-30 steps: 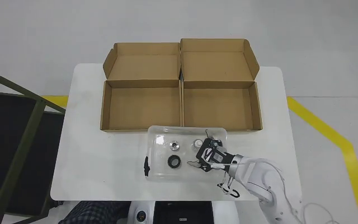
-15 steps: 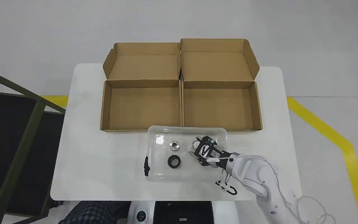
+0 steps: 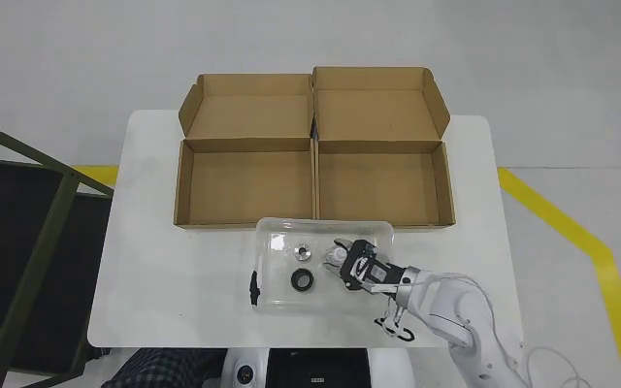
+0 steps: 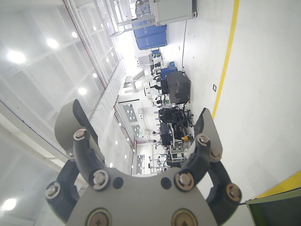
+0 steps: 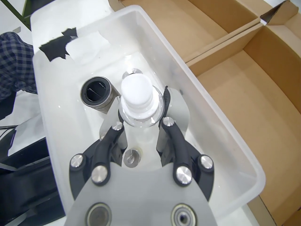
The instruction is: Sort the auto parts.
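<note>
The right tool (image 5: 143, 106) has slid left inside the bin (image 5: 164, 41) and now clenches the white part (image 5: 136, 90) at the bin's middle. This looks like the pick-up step. Next it must lift the part clear and carry it to a far box (image 3: 383, 184), while the left tool (image 4: 141, 109) hangs released.

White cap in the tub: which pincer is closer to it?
Right. The right pincer grips the white cap; the left pincer hangs open in the air, away from it.
</note>
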Controlling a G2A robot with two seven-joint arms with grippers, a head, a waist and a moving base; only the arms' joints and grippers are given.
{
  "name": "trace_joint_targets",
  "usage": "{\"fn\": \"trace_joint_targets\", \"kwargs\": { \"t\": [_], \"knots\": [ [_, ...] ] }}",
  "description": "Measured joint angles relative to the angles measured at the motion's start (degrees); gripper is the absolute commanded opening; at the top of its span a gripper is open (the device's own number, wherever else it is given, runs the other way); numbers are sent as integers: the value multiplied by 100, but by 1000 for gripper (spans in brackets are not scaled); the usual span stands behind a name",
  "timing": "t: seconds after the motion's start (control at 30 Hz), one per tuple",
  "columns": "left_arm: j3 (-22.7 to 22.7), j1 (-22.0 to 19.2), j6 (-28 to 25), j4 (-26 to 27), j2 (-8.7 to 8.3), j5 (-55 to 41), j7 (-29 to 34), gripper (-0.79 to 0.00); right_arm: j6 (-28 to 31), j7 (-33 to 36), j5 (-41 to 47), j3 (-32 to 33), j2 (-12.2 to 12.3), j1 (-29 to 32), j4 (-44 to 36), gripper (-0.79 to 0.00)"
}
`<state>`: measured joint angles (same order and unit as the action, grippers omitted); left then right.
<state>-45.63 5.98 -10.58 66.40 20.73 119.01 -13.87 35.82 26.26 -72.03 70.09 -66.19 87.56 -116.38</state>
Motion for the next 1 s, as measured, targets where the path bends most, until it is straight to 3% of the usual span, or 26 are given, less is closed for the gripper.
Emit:
{"fn": "trace_joint_targets", "kwargs": {
  "t": [0.23,1.0],
  "knots": [
    [0,0,0,0,0,0,0,0,168,-295,902,147,25,29,-17,-785],
    [0,0,0,0,0,0,0,0,-273,-1277,4227,577,-8,-392,313,-785]
  ]
}}
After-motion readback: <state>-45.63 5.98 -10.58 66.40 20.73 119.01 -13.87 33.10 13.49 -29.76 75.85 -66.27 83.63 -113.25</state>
